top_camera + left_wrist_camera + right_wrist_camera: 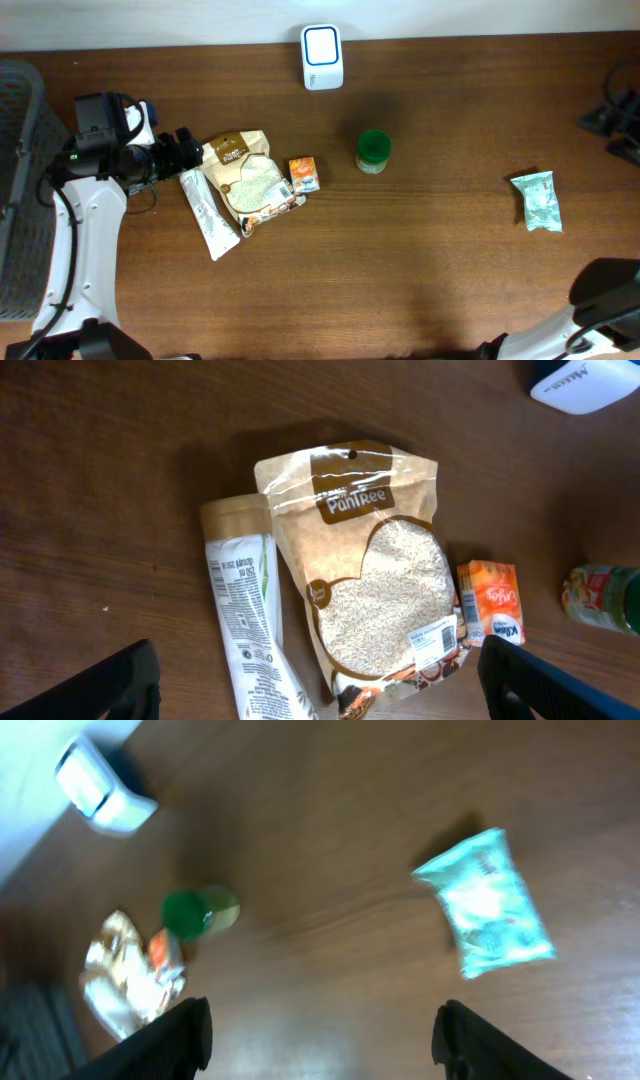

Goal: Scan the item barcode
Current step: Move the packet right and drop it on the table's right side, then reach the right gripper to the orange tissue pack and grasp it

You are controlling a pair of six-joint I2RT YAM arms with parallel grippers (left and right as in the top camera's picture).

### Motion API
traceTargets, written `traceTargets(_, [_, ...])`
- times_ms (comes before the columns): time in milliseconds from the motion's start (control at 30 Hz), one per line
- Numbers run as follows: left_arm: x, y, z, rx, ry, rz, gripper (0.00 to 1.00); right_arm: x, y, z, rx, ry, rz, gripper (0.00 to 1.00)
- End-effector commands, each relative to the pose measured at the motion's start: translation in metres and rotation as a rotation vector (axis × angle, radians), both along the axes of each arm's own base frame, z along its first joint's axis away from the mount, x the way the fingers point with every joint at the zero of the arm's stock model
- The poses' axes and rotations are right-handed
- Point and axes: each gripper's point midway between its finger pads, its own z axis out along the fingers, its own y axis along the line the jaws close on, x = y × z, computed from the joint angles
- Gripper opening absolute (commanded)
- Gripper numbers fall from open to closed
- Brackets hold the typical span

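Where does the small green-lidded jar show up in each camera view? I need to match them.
Overhead: green-lidded jar near table centre, right of the small orange packet.
Left wrist: at the far right edge.
Right wrist: left of centre, blurred.
Shared landmark: the white box-shaped scanner, visible in all three views.

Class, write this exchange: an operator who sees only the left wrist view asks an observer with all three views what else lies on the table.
Operator: I see the rice bag and its neighbours. Anything farther right?
Observer: Yes, a pale teal packet lies alone near the right end of the table.
Operator: Is the right arm holding it?
Observer: No. The right fingers stand open and empty, apart from the packet.
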Motion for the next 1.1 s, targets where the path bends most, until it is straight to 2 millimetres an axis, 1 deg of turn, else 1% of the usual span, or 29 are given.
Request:
traceTargets(0, [0.001, 0.002, 0.002, 0.014, -0.009, -0.012, 0.99, 0.020, 0.078, 0.027, 0.027, -0.090, 0.224, 0.69])
traceTargets(33, [0.001, 0.002, 0.002, 0.014, -0.009, -0.012, 0.99, 0.024, 0.101, 0.028, 0.049, -0.101, 0.284, 0.72])
traceTargets(67, [0.001, 0.002, 0.002, 0.014, -0.009, -0.012, 1.00, 0.028, 0.120, 0.029, 0.051, -0.110, 0.338, 0.77])
traceTargets(100, [0.001, 0.002, 0.002, 0.014, -0.009, -0.012, 0.99, 0.037, 0.153, 0.030, 0.038, -0.143, 0.431, 0.98])
traceTargets(133, [0.001, 0.002, 0.002, 0.014, -0.009, -0.012, 0.99, 0.043, 0.177, 0.032, 0.030, -0.174, 0.501, 0.98])
traceTargets(167, [0.001, 0.002, 0.002, 0.014, -0.009, -0.012, 0.99, 0.047, 0.210, 0.032, 0.027, -0.201, 0.587, 0.98])
traceTargets(233, [0.001, 0.002, 0.002, 0.014, -0.009, -0.012, 0.99, 0.047, 0.265, 0.024, 0.035, -0.216, 0.730, 0.98])
traceTargets(267, [0.001, 0.002, 0.002, 0.014, -0.009, -0.012, 0.99, 0.046, 0.284, 0.018, 0.043, -0.208, 0.777, 0.98])
traceTargets(300, [0.001, 0.002, 0.002, 0.014, -0.009, -0.012, 0.99, 0.045, 0.309, 0.005, 0.056, -0.180, 0.837, 0.98])
traceTargets(333, [0.001, 0.002, 0.002, 0.014, -0.009, -0.012, 0.99, 0.043, 0.327, -0.007, 0.067, -0.147, 0.879, 0.98])
traceTargets(367, [0.001, 0.002, 0.002, 0.014, -0.009, -0.012, 0.99, 0.041, 0.350, -0.028, 0.074, -0.100, 0.933, 0.99])
traceTargets(400, [0.001, 0.002, 0.002, 0.014, -0.009, -0.012, 0.99, 0.041, 0.371, -0.046, 0.088, -0.059, 0.958, 0.94])
traceTargets(433, [0.001, 0.002, 0.002, 0.014, -0.009, -0.012, 0.99, 0.043, 0.386, -0.061, 0.100, -0.028, 0.961, 0.90])
traceTargets(467, [0.001, 0.002, 0.002, 0.014, -0.009, -0.012, 0.99, 0.046, 0.401, -0.076, 0.106, 0.003, 0.950, 0.85])
traceTargets(500, [0.001, 0.002, 0.002, 0.014, -0.009, -0.012, 0.99, 0.053, 0.411, -0.098, 0.079, 0.050, 0.907, 0.80])
traceTargets(533, [0.001, 0.002, 0.002, 0.014, -0.009, -0.012, 0.99, 0.058, 0.418, -0.121, 0.035, 0.100, 0.856, 0.77])
traceTargets(567, [0.001, 0.002, 0.002, 0.014, -0.009, -0.012, 0.99, 0.062, 0.418, -0.139, -0.015, 0.143, 0.806, 0.74])
traceTargets(633, [0.001, 0.002, 0.002, 0.014, -0.009, -0.012, 0.99, 0.069, 0.411, -0.166, -0.120, 0.204, 0.706, 0.74])
traceTargets(667, [0.001, 0.002, 0.002, 0.014, -0.009, -0.012, 0.99, 0.072, 0.407, -0.176, -0.155, 0.222, 0.673, 0.74])
traceTargets(767, [0.001, 0.002, 0.002, 0.014, -0.009, -0.012, 0.99, 0.078, 0.408, -0.198, -0.168, 0.249, 0.648, 0.73])
traceTargets(867, [0.001, 0.002, 0.002, 0.014, -0.009, -0.012, 0.99, 0.073, 0.412, -0.218, -0.145, 0.302, 0.659, 0.65])
traceTargets(967, [0.001, 0.002, 0.002, 0.014, -0.009, -0.012, 0.99, 0.067, 0.418, -0.230, -0.106, 0.340, 0.673, 0.58])
traceTargets(1067, [0.001, 0.002, 0.002, 0.014, -0.009, -0.012, 0.99, 0.061, 0.416, -0.238, -0.109, 0.370, 0.674, 0.57])
